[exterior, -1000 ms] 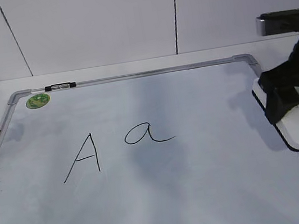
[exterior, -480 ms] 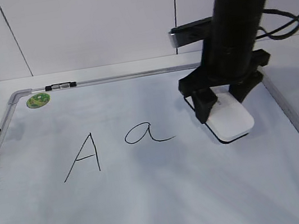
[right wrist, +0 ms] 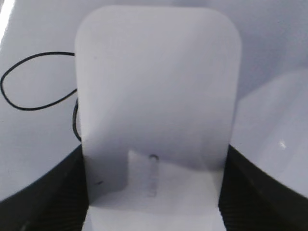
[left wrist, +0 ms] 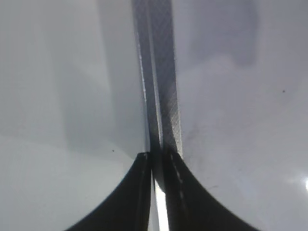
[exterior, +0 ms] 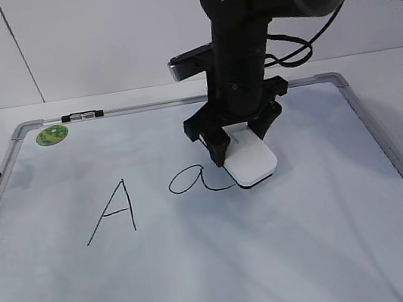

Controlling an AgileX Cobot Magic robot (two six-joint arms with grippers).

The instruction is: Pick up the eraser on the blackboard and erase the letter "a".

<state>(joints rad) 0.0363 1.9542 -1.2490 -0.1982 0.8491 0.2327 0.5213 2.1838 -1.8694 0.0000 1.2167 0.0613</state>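
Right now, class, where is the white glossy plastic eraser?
In the exterior view, the white glossy plastic eraser sits right of centre on the whiteboard, gripped by the right gripper, covering the cursive "a" tail.

White eraser [exterior: 250, 163] over "a" tail [exterior: 191, 180]

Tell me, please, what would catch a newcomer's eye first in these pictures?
Most striking is the right gripper, clamped on the white eraser at the middle of the whiteboard, its edge over the tail of the letter "a". Left of that stands a capital "A", untouched. The left gripper sits shut at the board's left frame.
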